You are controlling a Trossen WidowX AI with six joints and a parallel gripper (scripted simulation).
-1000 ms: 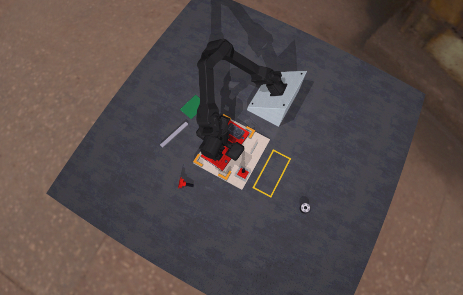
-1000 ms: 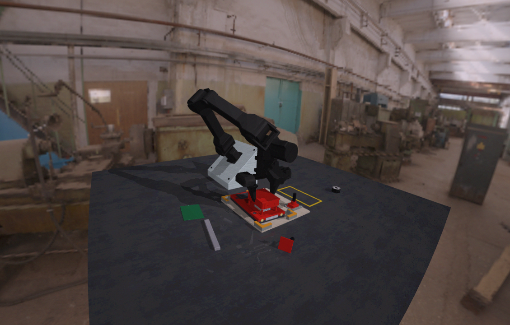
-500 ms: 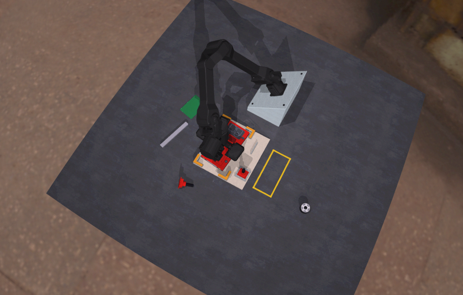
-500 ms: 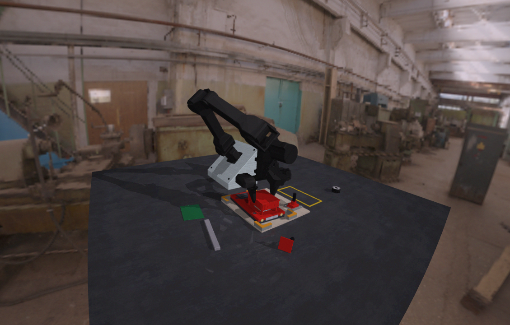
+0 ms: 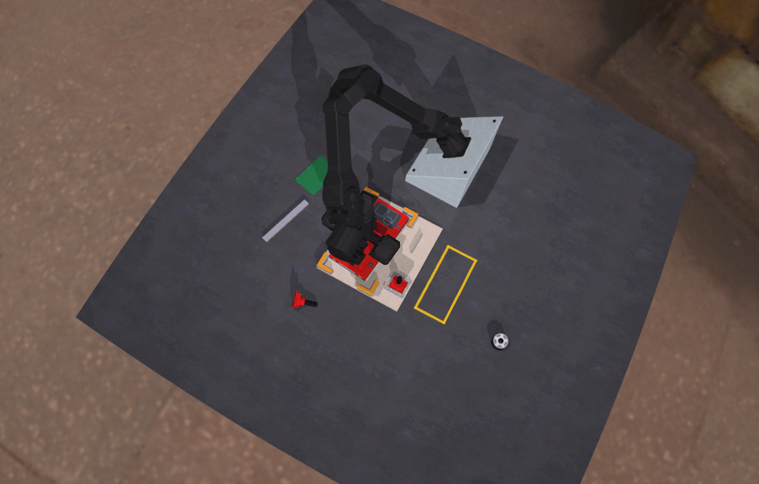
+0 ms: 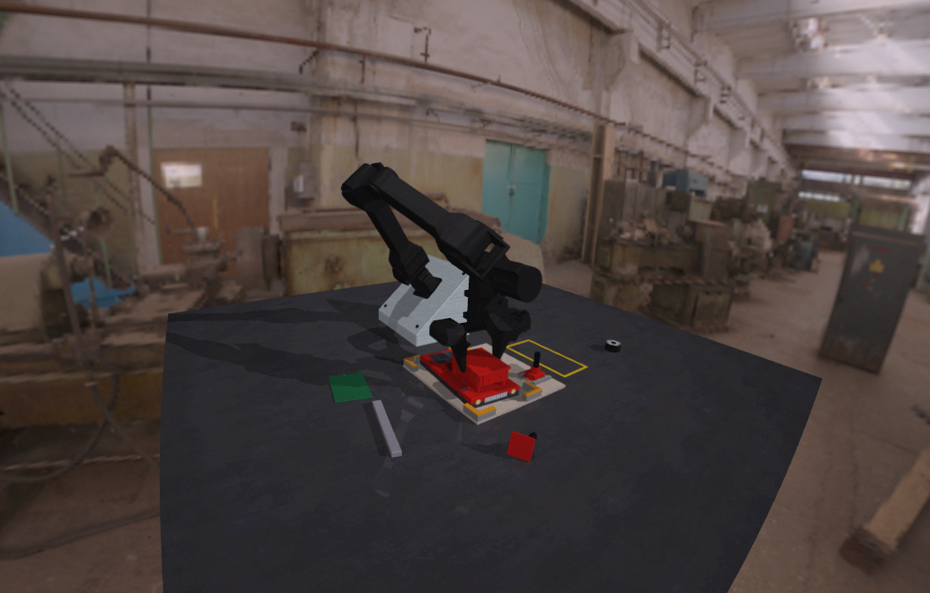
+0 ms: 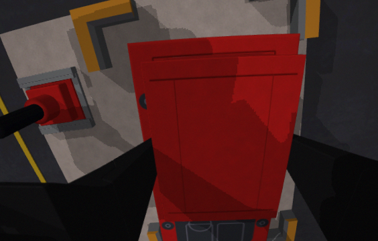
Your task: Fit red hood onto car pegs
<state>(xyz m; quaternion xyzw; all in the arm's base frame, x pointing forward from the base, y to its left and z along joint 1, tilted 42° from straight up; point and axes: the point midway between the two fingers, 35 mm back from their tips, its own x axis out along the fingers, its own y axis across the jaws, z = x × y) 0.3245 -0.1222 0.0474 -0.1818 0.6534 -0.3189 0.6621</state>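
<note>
My gripper [image 6: 481,362] [image 7: 218,141] is shut on the red hood [image 6: 485,366] [image 7: 222,127], one finger on each long side, flat roof up. I hold it low over the front deck of the red chassis [image 5: 362,270] [image 6: 446,372] [image 7: 209,45], roughly in line with it. The chassis sits between orange corner brackets on the pale jig board [image 5: 430,231] [image 6: 556,385] [image 7: 41,47]. The engine block and the pegs are hidden beneath the hood. Whether the hood touches the deck or the pegs are in the holes cannot be told. The arm covers the hood in the top view.
A red block with an upright black handle [image 5: 398,284] [image 6: 535,372] [image 7: 51,110] stands on the board beside the chassis. Around the board lie a similar red piece [image 5: 298,299] [image 6: 521,445], a grey bar [image 5: 284,220], a green plate [image 5: 311,175], a wheel [image 6: 612,343] and a yellow outline [image 5: 431,277].
</note>
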